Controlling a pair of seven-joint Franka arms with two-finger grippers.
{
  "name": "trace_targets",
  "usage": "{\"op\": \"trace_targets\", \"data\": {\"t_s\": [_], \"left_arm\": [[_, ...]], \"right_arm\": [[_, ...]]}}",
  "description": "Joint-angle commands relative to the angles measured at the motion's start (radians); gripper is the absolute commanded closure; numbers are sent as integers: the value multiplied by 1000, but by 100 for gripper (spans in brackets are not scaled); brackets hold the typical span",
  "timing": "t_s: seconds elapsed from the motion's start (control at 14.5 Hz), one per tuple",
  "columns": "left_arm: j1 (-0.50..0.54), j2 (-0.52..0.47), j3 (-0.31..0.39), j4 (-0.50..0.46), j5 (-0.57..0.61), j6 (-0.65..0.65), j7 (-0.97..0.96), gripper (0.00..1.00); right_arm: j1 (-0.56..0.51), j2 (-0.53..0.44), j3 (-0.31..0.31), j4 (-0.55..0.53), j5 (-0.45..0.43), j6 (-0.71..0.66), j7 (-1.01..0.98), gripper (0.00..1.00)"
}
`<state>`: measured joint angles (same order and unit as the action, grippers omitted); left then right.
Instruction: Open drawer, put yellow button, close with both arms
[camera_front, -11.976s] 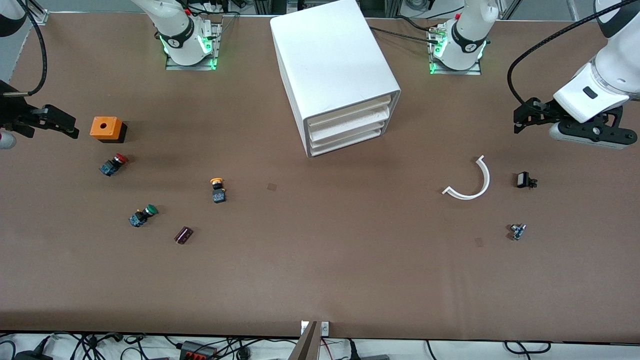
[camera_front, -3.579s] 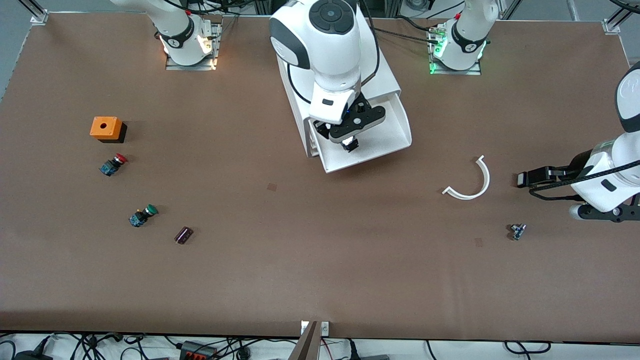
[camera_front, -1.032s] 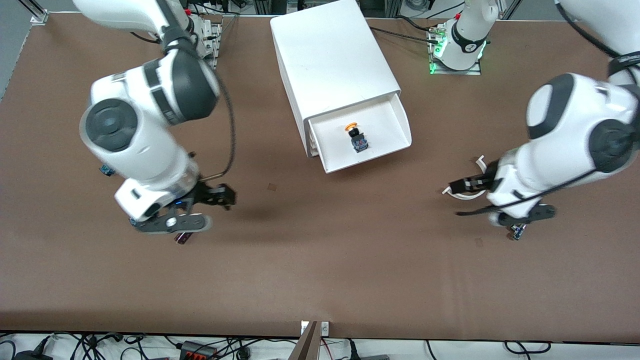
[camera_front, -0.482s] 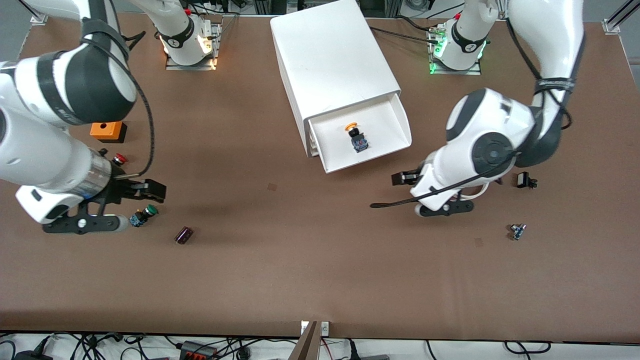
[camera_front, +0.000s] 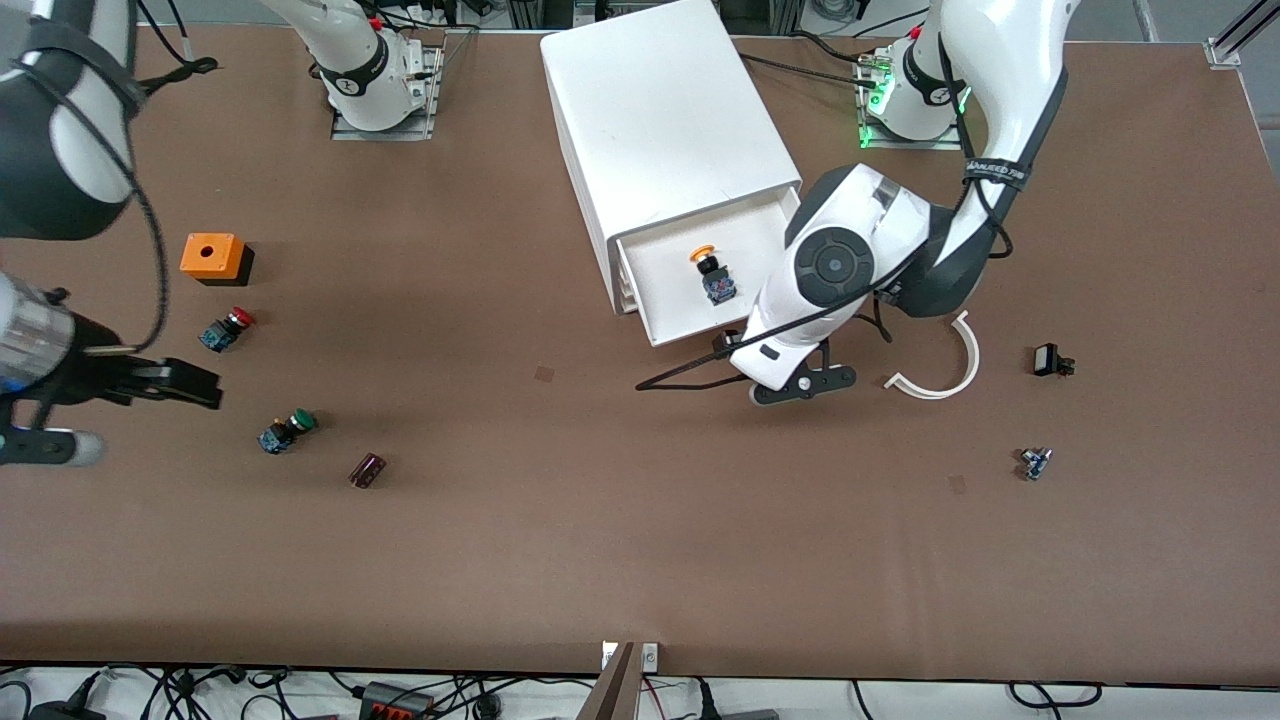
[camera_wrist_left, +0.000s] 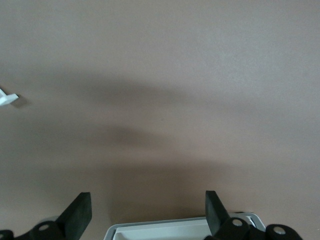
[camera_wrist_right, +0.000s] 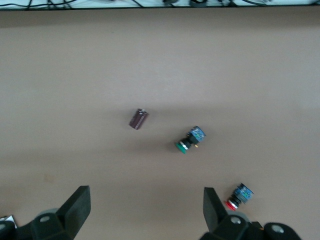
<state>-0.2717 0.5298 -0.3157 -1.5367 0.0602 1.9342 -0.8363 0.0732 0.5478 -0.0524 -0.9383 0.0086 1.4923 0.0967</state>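
The drawer (camera_front: 745, 270), a wide shallow white tray, stands pulled out from the top of a big white cabinet (camera_front: 665, 140) that sits on the brown table (camera_front: 640, 560), with two shut drawers beneath it. Inside the open tray lies the yellow button (camera_front: 713, 274), a small push button with a yellow-orange mushroom cap and a black-and-blue body, on its side, cap pointing toward the cabinet. The left end effector (camera_front: 735, 355) hangs just in front of the drawer's front edge, its fingers (camera_wrist_left: 80, 215) spread wide; the left wrist view shows the tray's white rim (camera_wrist_left: 185, 227) between them. Half a second ago this end effector was farther toward the left arm's end of the table, near the white curved strip (camera_front: 945, 365), and it has since swung in to the drawer front. The right end effector (camera_front: 185, 385) is over the right arm's end of the table, fingers (camera_wrist_right: 75, 207) spread, above the red-capped button (camera_front: 225, 328) and near the green-capped button (camera_front: 285, 430); it has drawn back toward the table edge since the earlier frame. An orange box (camera_front: 213, 256) and a small dark cylinder (camera_front: 367, 470) lie where they were, and the button in the drawer has not moved.
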Motion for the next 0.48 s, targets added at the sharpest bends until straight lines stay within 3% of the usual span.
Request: {"op": "trace_targets", "data": {"t_s": [0.0,0.41], "left_arm": [[-1,-23,-8,-51,21,17,-30,0],[17,-83,-100,-132,6,6,-36,0]], "right_arm": [[-64,-136,22,-164,7,22,-53,0],[-113,-299,26,-356,-2,74,-143,0]]}}
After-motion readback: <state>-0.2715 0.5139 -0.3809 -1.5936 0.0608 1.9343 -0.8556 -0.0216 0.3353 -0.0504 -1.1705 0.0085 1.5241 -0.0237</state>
